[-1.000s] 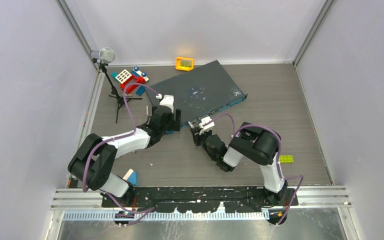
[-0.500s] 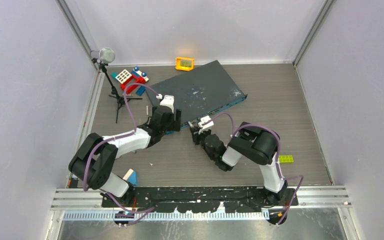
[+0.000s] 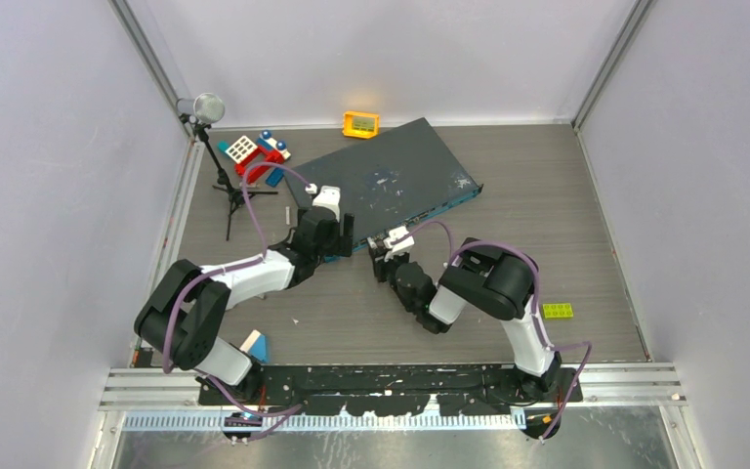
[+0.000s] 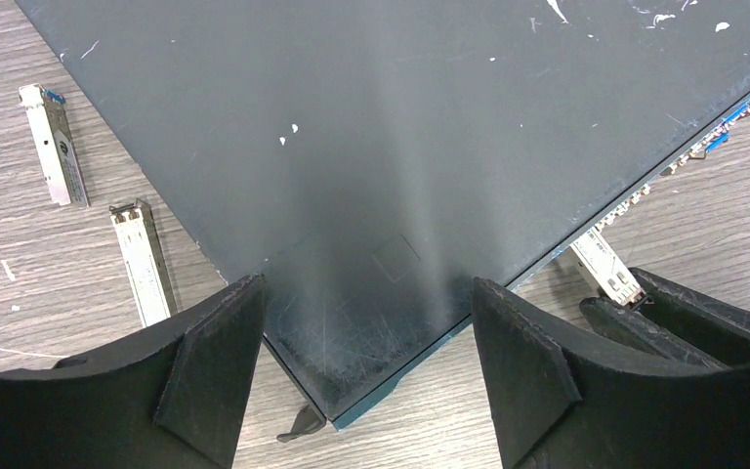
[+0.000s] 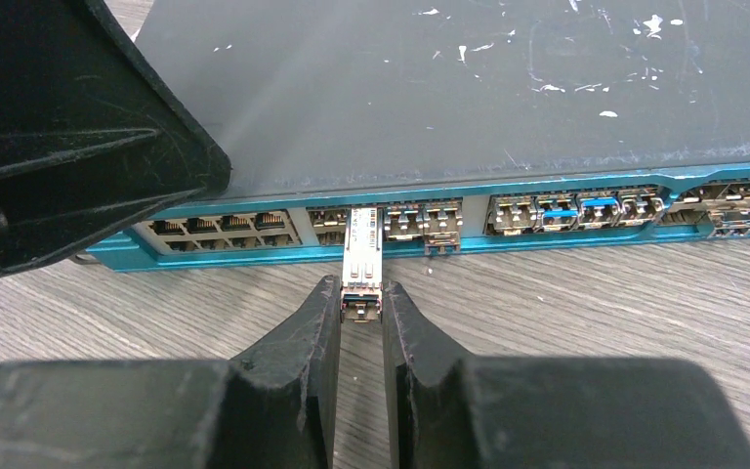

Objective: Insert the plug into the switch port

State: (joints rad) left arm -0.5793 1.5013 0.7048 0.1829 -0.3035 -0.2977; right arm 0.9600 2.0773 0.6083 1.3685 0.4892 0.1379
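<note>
Lab test cell — blank walls (image 3: 59,147), rail-edged table (image 3: 566,215)

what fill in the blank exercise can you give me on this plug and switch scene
1. The right tool holds the plug, whose tip meets the switch's ____ front face.
2. The left tool is ____, straddling a corner of the switch.
3. In the left wrist view, ____ loose plugs lie on the table beside the switch.
Missing words: teal; open; two.
</note>
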